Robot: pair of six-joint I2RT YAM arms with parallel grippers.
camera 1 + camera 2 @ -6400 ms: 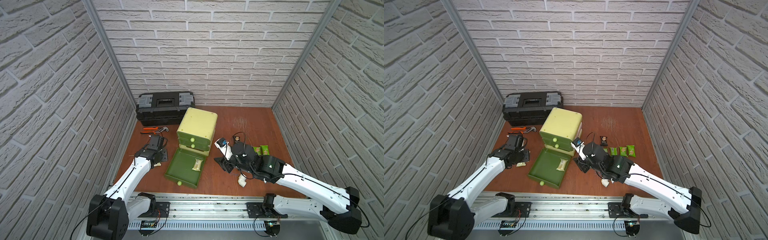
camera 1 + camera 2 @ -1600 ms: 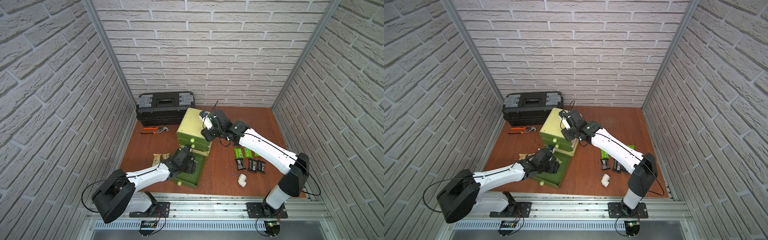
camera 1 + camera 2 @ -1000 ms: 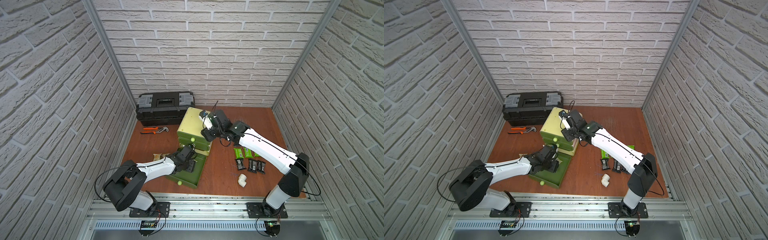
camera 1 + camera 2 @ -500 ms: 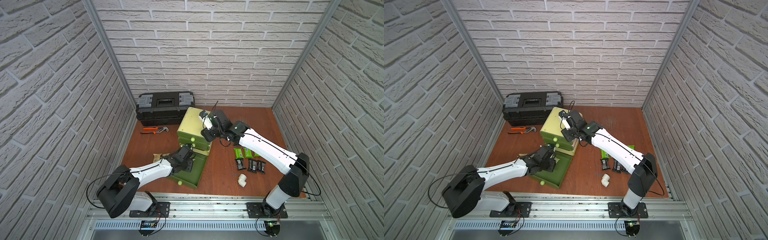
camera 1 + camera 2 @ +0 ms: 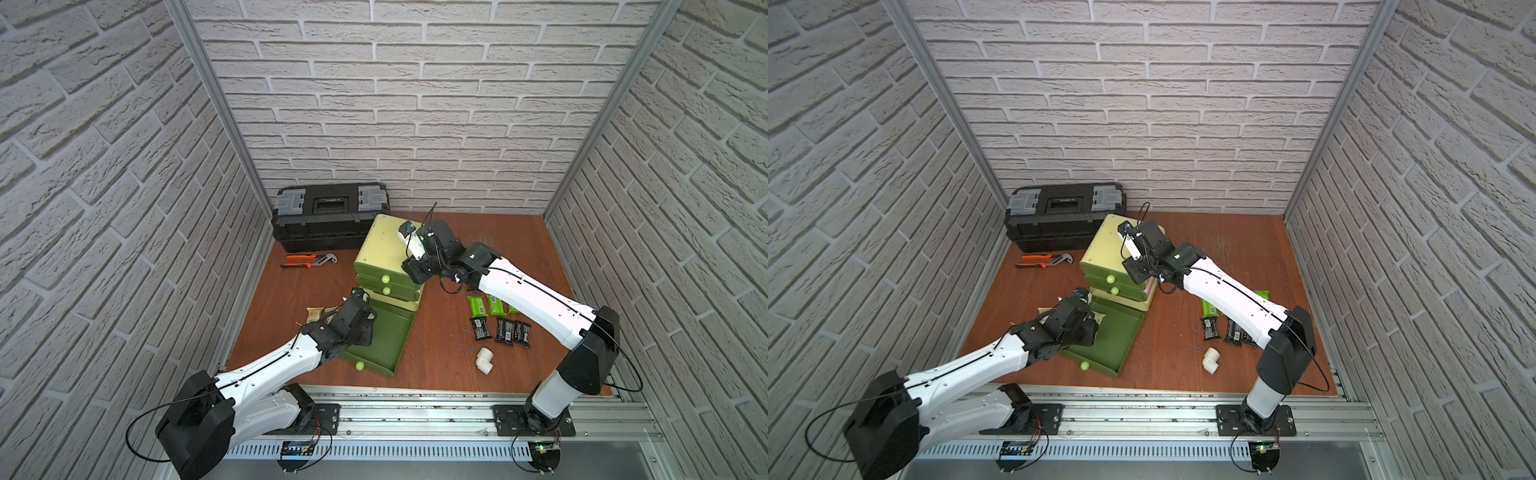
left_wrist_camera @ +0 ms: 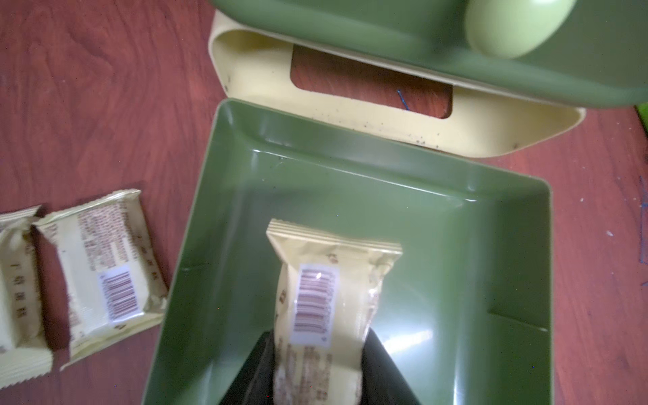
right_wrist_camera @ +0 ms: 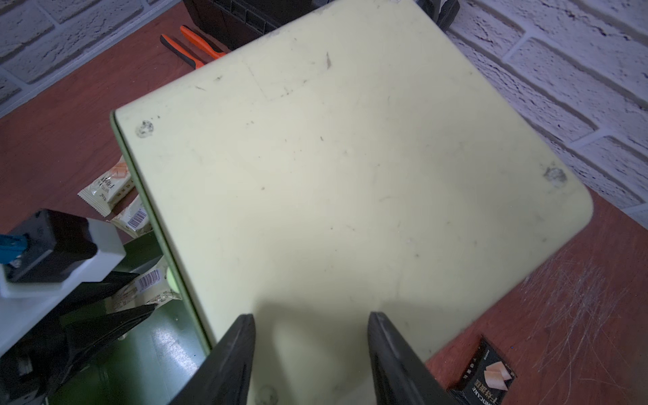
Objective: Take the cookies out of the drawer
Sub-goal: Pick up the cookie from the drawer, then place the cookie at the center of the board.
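Since the earlier look, my left pincer [image 6: 319,338] has crossed from beside the pulled-out bottom drawer [image 6: 350,168] into it and clamped on the beige cookie packet [image 6: 326,298] that lay there. The packet hangs tilted over the drawer floor, not yet clear of the walls. Nothing else shows in that drawer, so I judge this the last one from it.

Just outside its wall, two beige packets [image 6: 105,266] lie on the table. Farther off, across the drawer, green packets [image 5: 476,304] and black packets [image 5: 503,330] are already out.

Beyond, my right pincer [image 7: 310,319] stands apart, empty, over the cabinet top [image 7: 350,175]. The two upper drawers [image 5: 386,286] are shut; what they hold I cannot tell.
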